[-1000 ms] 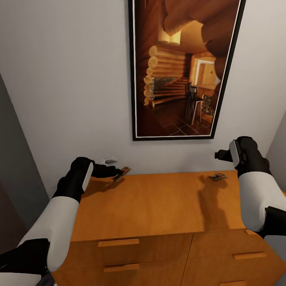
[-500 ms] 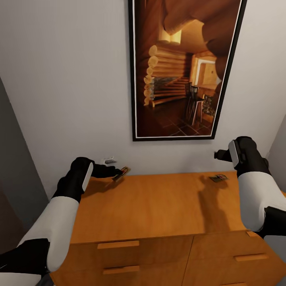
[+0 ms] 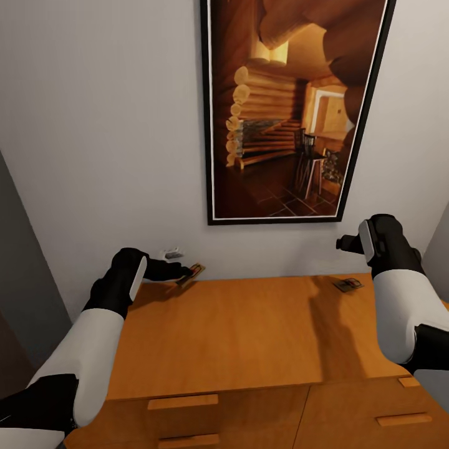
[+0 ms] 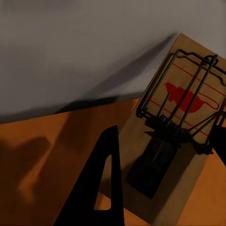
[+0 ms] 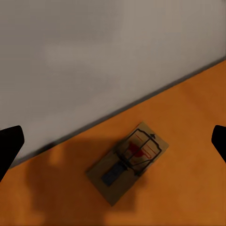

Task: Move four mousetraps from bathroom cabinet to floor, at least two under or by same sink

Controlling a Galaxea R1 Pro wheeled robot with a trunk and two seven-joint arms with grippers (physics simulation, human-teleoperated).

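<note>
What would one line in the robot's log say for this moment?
left tool: shut on mousetrap, tilted at cabinet back edge | right tool: open, above second mousetrap lying flat by the wall

Wall: plain pale grey, met the back edge of the furniture below. At twelve o'clock hung a tall picture in a thin black frame with a white inner border, showing a warm-lit log-cabin interior with stairs and a chair. At nine o'clock stood a darker grey side panel. At six o'clock an orange-brown wooden top carried soft shadows, with bar-handled drawer fronts beneath.
</note>
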